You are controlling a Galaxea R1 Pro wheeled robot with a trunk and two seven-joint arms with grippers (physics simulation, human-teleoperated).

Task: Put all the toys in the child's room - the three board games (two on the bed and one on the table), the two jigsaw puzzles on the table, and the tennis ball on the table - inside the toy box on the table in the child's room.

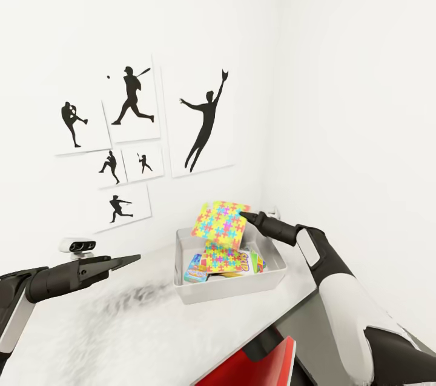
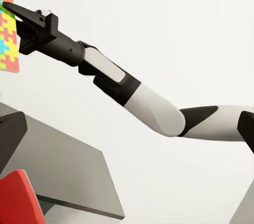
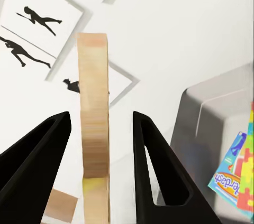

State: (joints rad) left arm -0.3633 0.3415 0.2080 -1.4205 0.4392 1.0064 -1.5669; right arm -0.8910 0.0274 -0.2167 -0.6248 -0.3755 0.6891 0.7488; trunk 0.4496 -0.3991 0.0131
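Hovering jigsaw puzzle (image 1: 219, 225), plain edge between right gripper (image 3: 100, 192) fingers.

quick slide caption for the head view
Right gripper holds a jigsaw puzzle over the toy box on the table.

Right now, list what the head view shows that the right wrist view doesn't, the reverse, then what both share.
Head view alone: the left gripper over the table, and the puzzle's colourful face. Right wrist view alone: the puzzle's plain edge standing between the right gripper's spread fingers, gaps on both sides. Both: the toy box, the board game inside, and the wall silhouettes.
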